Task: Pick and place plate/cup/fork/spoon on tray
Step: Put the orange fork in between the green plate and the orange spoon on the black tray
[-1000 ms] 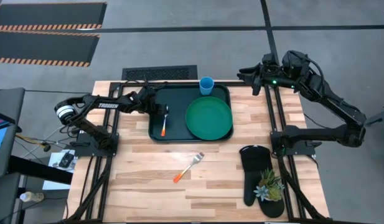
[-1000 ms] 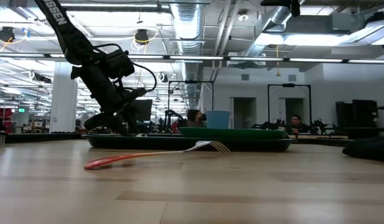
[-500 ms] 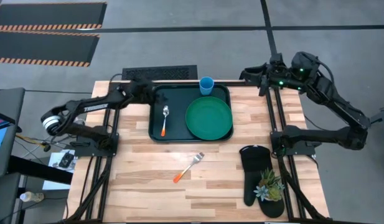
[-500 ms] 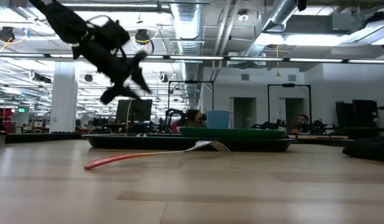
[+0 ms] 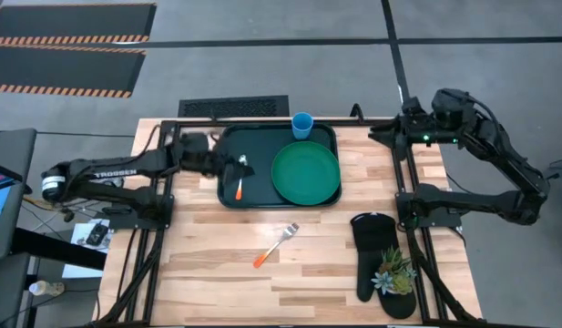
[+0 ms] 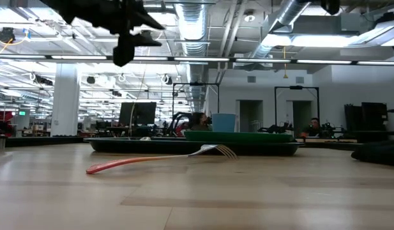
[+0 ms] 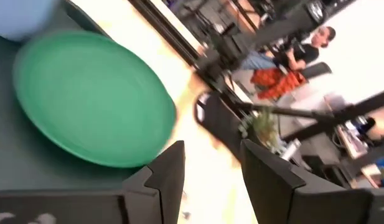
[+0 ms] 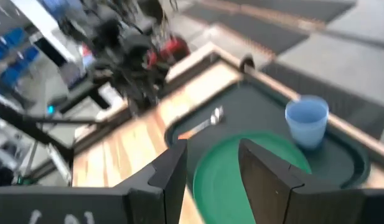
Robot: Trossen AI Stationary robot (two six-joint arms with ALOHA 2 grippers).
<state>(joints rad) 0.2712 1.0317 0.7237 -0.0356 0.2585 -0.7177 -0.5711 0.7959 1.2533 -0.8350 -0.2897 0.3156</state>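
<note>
The dark green tray (image 5: 231, 195) lies at the table's far middle. On it lie the green plate (image 5: 305, 173) and the orange-handled spoon (image 5: 241, 178), bowl toward the far edge. The blue cup (image 5: 301, 125) stands at its far rim. The orange-handled fork (image 5: 277, 244) lies on the bare wood nearer the front, also showing in the low view (image 6: 158, 160). My left gripper (image 5: 231, 164) is open and empty, high above the tray's left edge (image 6: 129, 35). My right gripper (image 5: 381, 133) is open and empty, beyond the tray's far right corner.
A black oven mitt (image 5: 376, 255) and a small potted plant (image 5: 394, 271) lie at the table's near right. The metal frame posts stand at both table sides. People sit in the room beyond the table in the low view (image 6: 198, 121).
My left gripper has risen from just above the tray's left part, beside the spoon, to well above the table and now hangs over the tray's left edge. The spoon stays flat on the tray. My right gripper has drawn back toward the table's right edge.
</note>
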